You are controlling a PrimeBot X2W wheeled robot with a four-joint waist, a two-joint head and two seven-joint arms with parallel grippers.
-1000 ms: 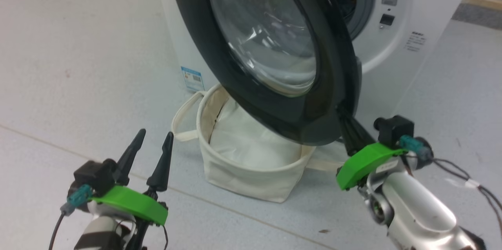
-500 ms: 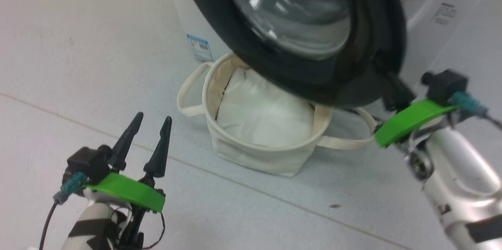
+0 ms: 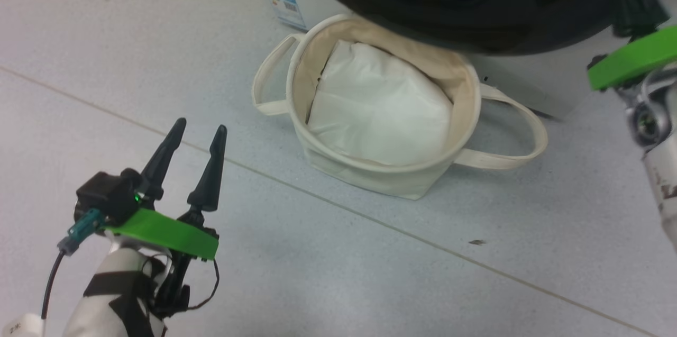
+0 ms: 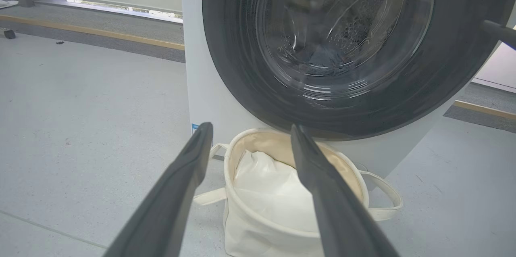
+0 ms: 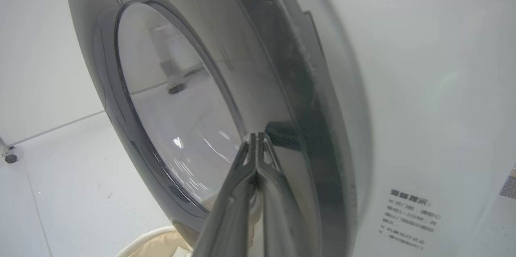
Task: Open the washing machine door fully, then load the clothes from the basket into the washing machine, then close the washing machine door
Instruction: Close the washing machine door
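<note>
The washing machine door (image 3: 476,19) hangs over the basket (image 3: 370,178), its black rim along the top of the head view. The basket, a cream tub with looped handles, holds a plain white cloth bundle (image 3: 378,109); the clothes are out of view. My left gripper (image 3: 195,133) is open and empty, left of the basket above the floor. In its wrist view the door (image 4: 322,47) stands close against the white washing machine (image 4: 193,87). My right gripper (image 5: 256,136) is shut with nothing in it, its tips pressed against the door's dark rim (image 5: 306,128) near the handle recess.
Grey floor with a thin seam (image 3: 370,218) runs in front of the basket. A blue label (image 3: 285,7) is stuck low on the machine's front. My right arm's green mount (image 3: 632,64) sits just right of the door's lower edge. A basket handle (image 3: 518,130) loops out toward it.
The head camera has tipped down, so the basket sits higher in the picture. The door has swung in toward the machine with my right gripper at its edge. The left gripper has barely moved.
</note>
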